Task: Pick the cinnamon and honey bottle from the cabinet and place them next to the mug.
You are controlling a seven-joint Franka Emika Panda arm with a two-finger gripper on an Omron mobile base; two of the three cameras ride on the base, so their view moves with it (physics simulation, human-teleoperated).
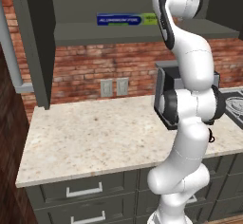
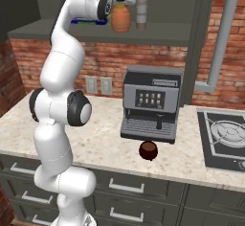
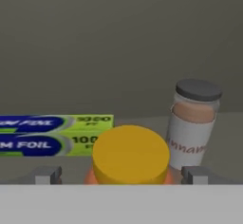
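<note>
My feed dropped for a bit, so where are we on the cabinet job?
Nothing is moved yet: the honey and cinnamon stand on the cabinet shelf, and the mug sits alone on the counter by the coffee machine. In hand: the gripper is up at the shelf, jaws open either side of the honey's yellow lid. Left: grasp it, carry it down, then fetch the cinnamon.

honey bottle between the jaws, on cabinet shelf | cinnamon right of jaws, behind bottle | foil box left | mug on bench, far below
</note>
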